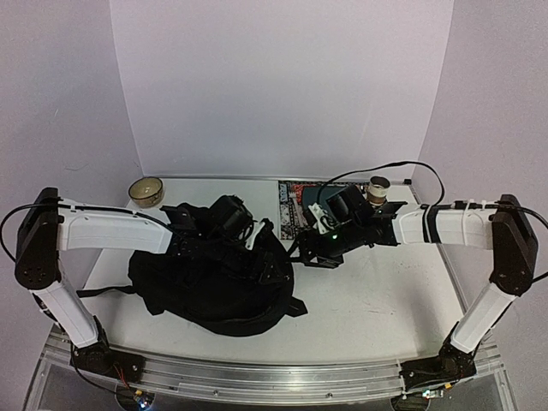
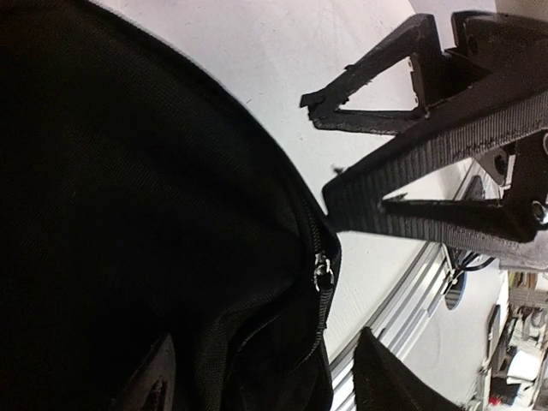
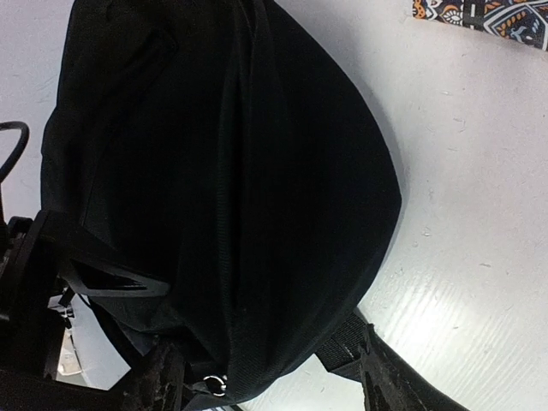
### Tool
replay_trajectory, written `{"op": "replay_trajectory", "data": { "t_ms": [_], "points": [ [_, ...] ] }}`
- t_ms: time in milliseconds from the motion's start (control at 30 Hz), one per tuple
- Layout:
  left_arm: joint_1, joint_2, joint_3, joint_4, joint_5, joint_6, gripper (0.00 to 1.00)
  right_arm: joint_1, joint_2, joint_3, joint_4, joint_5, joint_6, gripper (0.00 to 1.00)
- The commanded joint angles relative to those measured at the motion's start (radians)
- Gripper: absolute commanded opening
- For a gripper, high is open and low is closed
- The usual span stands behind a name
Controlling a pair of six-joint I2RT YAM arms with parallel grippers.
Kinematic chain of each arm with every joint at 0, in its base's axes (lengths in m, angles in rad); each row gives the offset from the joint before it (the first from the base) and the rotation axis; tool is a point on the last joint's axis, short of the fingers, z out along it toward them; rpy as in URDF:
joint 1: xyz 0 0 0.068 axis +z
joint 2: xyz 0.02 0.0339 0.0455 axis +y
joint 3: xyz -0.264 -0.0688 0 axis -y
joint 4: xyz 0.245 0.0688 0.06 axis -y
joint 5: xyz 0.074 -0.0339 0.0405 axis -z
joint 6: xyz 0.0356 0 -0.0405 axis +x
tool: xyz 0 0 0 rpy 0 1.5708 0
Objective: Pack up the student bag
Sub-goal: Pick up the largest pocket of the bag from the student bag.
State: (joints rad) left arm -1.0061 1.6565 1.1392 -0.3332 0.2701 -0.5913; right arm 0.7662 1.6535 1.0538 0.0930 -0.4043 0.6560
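Observation:
The student bag [image 1: 214, 287], a big black backpack, lies on the white table left of centre. My left gripper [image 1: 255, 236] hovers over its upper right part. In the left wrist view it [image 2: 270, 387] stands open astride the bag's zipped edge [image 2: 171, 214], near a silver zipper pull [image 2: 322, 272]. My right gripper [image 1: 310, 248] is at the bag's right edge. In the right wrist view it [image 3: 274, 387] is open, with the bag's rounded end [image 3: 257, 188], a metal ring [image 3: 214, 385] and a strap [image 3: 342, 347] between its fingers.
A book with a patterned cover [image 1: 291, 205] lies behind the right gripper; its corner [image 3: 479, 13] shows in the right wrist view. A bowl [image 1: 146, 191] stands at the back left and a cup [image 1: 378, 188] at the back right. The metal rail [image 1: 274, 372] runs along the near edge.

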Motion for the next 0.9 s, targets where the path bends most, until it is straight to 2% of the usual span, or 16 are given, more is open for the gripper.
{"op": "replay_trajectory", "data": {
  "t_ms": [0, 133, 300, 400, 600, 867],
  "points": [
    [-0.006, 0.042, 0.078, 0.030, 0.072, 0.037, 0.65, -0.002, 0.016, 0.018, 0.010, -0.050, 0.027, 0.69],
    [-0.010, 0.045, 0.092, 0.024, 0.084, 0.039, 0.63, -0.002, 0.017, 0.002, 0.015, -0.046, 0.034, 0.69],
    [-0.011, -0.046, 0.096, -0.027, -0.001, 0.035, 0.65, -0.002, 0.006, -0.010, 0.016, -0.035, 0.034, 0.69],
    [-0.015, -0.069, 0.091, -0.039, -0.006, 0.032, 0.64, -0.002, 0.004, -0.012, 0.017, -0.027, 0.033, 0.69],
    [-0.028, -0.003, 0.103, -0.038, 0.038, 0.049, 0.51, -0.002, 0.009, -0.016, 0.020, -0.031, 0.036, 0.69],
    [-0.029, 0.072, 0.134, -0.040, 0.035, 0.099, 0.49, -0.002, -0.005, -0.032, 0.027, -0.032, 0.042, 0.69]
  ]
}}
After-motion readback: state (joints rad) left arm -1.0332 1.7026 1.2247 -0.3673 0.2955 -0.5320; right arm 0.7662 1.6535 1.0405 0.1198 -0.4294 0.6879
